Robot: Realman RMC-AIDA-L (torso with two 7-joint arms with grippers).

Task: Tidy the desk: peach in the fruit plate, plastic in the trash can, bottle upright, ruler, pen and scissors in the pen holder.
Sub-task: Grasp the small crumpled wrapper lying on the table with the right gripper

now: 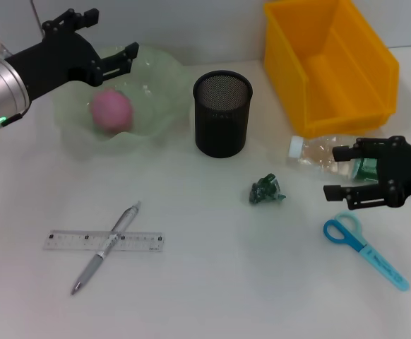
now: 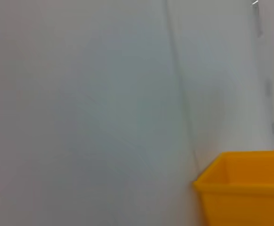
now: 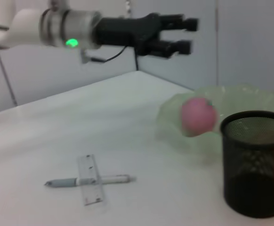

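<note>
Head view alone shows right claw spread above lying bottle; left claw spread

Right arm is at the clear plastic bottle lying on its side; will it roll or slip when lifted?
The clear plastic bottle looks empty, so probably light. Lying on its round side, it may roll if nudged. The right gripper has open fingers above its smooth, likely slippery green-labelled body.

1. We see the yellow bin cut off at one o'clock in the head view;
2. the right gripper hides part of the bottle; its arm leaves at three o'clock.
</note>
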